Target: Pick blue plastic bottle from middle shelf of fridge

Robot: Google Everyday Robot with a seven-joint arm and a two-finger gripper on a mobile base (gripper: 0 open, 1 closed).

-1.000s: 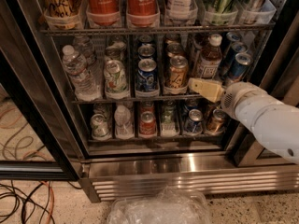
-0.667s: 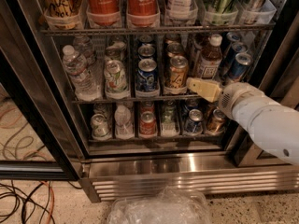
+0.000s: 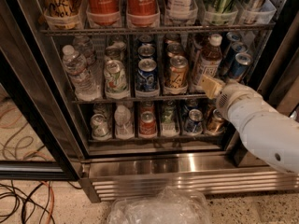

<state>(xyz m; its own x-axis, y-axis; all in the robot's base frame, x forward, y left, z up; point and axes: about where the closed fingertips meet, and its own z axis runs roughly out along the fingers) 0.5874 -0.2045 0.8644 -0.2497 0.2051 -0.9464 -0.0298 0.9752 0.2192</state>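
Note:
The blue plastic bottle (image 3: 208, 59), with amber drink, a white cap and a white label, stands upright at the right of the middle shelf (image 3: 140, 98) of the fridge (image 3: 177, 164). My gripper (image 3: 211, 86), cream-coloured on a white arm, is right in front of the bottle's lower part and covers its base. I cannot tell whether it touches the bottle.
Water bottles (image 3: 77, 71) and cans (image 3: 147, 73) fill the shelf to the bottle's left, and blue cans (image 3: 238, 64) stand to its right. Coca-Cola cans (image 3: 103, 1) are above and short cans (image 3: 147, 122) below. Crumpled clear plastic (image 3: 159, 209) and cables (image 3: 23, 199) lie on the floor.
My gripper has moved a little further in towards the bottle. The bottle and the cans have not moved.

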